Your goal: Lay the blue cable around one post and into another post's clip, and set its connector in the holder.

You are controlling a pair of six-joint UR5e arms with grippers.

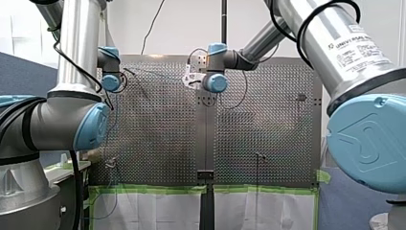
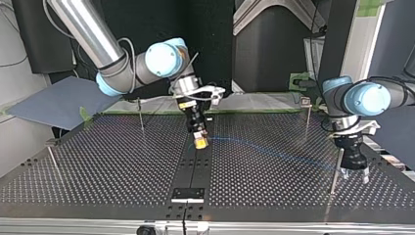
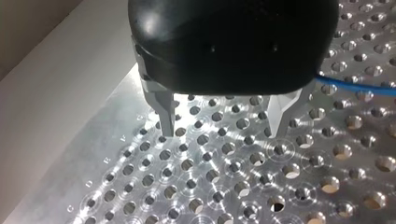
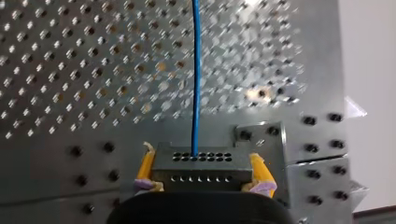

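In the right wrist view my right gripper (image 4: 201,163), with yellow pads, is shut on the dark connector (image 4: 201,171). The blue cable (image 4: 195,70) runs straight ahead from it over the perforated table. In the top view my right gripper (image 2: 199,142) hangs just above the table's middle. The cable (image 2: 264,147) arcs from it to a thin post (image 2: 336,169) at the view's right. My left gripper (image 2: 355,176) stands right beside that post. Its metal fingers (image 3: 166,121) are open with nothing between them, and the cable (image 3: 359,87) passes beside it. The holder (image 2: 188,194) sits at the near edge.
More thin posts stand on the table: one at the top view's back left (image 2: 140,115), one at the back right (image 2: 307,117), and one at the left edge (image 2: 51,156). A dark strip (image 2: 195,166) runs down the table's middle to the holder.
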